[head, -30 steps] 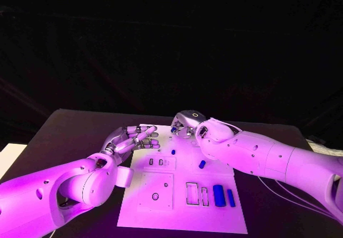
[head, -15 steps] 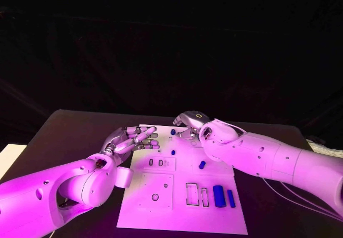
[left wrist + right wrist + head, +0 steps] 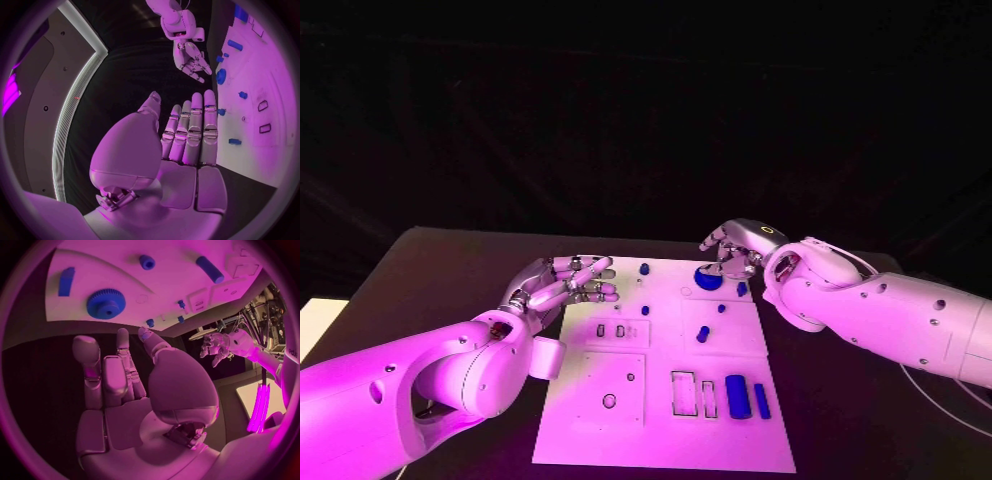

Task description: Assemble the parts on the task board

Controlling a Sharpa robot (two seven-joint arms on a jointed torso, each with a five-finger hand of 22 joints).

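Head view: the task board [image 3: 668, 420] lies in the middle of the table [image 3: 444, 260]; the left hand [image 3: 567, 282] hovers at the board's far left corner, fingers nearly straight with nothing in them; the right hand [image 3: 737, 250] sits over the far right part, fingertips just above a round blue gear [image 3: 710, 280]; whether it touches the gear I cannot tell; a small blue peg [image 3: 704, 334] lies mid-board, and two blue bars [image 3: 737, 396] lie side by side near the front right.

Left wrist view: the left hand [image 3: 187, 135] shows straight fingers held together, palm bare, gripping nothing; the board [image 3: 275, 75] lies beyond it, with the right hand [image 3: 190, 59] beside the gear [image 3: 220, 76].

Right wrist view: the right hand [image 3: 119, 375] has its fingers partly curled, holding nothing; the gear [image 3: 105, 302] lies flat on the board [image 3: 175, 285], just clear of the fingertips; a short blue block [image 3: 66, 281] lies near it.

Step in hand: probably the gear, lying loose and not yet grasped.

Next move: likely the right hand lowering, closing round the gear's rim and carrying it to its seat; the flat, low gear calls for a careful edge pinch.
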